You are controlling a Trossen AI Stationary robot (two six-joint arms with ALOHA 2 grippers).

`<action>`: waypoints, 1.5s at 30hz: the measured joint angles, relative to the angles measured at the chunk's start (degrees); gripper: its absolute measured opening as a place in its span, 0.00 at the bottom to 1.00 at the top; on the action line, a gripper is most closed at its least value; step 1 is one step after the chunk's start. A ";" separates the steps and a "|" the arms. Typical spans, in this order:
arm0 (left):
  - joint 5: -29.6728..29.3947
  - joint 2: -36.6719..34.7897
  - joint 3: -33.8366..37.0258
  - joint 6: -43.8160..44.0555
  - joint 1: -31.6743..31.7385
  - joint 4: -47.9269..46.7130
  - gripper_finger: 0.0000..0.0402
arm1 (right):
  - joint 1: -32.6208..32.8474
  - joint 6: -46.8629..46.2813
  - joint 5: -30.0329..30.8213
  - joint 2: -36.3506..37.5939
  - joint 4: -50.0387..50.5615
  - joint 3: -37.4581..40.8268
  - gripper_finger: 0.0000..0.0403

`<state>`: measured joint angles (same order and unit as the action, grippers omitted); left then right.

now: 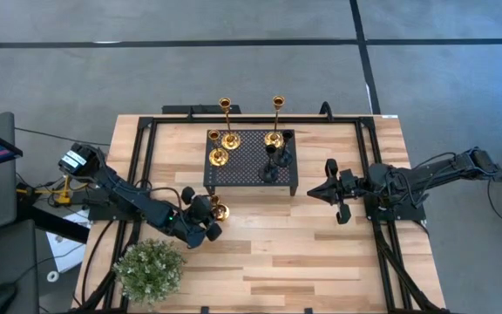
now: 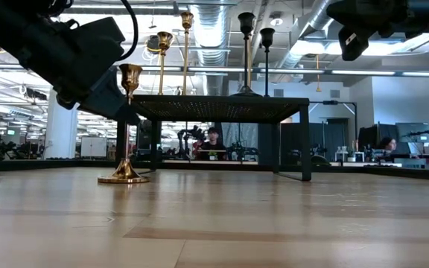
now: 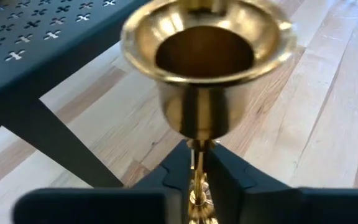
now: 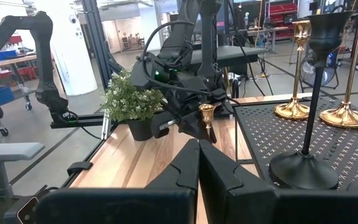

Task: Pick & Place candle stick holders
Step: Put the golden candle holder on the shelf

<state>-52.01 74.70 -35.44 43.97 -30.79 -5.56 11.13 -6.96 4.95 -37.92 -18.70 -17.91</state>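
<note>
On the bare wood just in front of the black perforated stand (image 1: 251,161), near its left corner, we see a gold candle stick holder (image 2: 127,126) standing upright on its round base on the table (image 1: 321,253). Our left gripper (image 1: 212,214) has its two fingers pinching the thin stem just under the cup, which the left wrist view shows filling the frame above the closed-in fingers (image 3: 229,180). On top of the stand we count three gold holders on the left side and toward the far edge, among them two tall slim ones (image 1: 225,109) (image 1: 278,106), and two black holders (image 1: 273,161) on the right side. Our right gripper (image 1: 321,192) hangs in the air to the right of the stand, its fingers pressed together on nothing. A green potted plant (image 1: 151,270) sits at the near left corner of the table, beside the left arm.
</note>
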 joint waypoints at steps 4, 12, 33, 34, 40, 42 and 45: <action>-0.02 -0.02 -0.04 -0.07 0.00 0.22 0.05 | 0.00 -0.02 0.00 0.00 0.00 0.00 0.00; 7.73 -1.25 -0.27 -0.04 -0.20 1.58 0.05 | 0.01 -0.02 0.00 -0.02 0.21 0.00 0.00; 17.96 -13.55 -19.49 -19.23 1.72 -7.03 0.04 | 0.10 -0.20 -0.44 -0.02 0.59 0.00 0.00; 17.95 -13.64 -20.70 -19.28 2.73 -8.62 0.04 | 0.10 -0.20 -0.42 -0.02 0.59 0.00 0.00; 21.42 -13.62 -24.23 -21.30 11.30 -11.31 0.04 | 0.10 -0.17 -0.43 -0.02 0.59 0.00 0.00; 22.58 -13.62 -24.71 -22.54 14.25 -11.44 0.04 | 0.10 -0.18 -0.43 -0.02 0.58 -0.01 0.00; 24.13 -13.61 -24.96 -23.79 18.40 -11.78 0.04 | 0.10 -0.20 -0.44 -0.02 0.57 0.00 0.00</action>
<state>-27.87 61.08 -60.41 20.18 -12.38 -17.34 11.22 -7.16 4.51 -37.93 -18.13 -17.91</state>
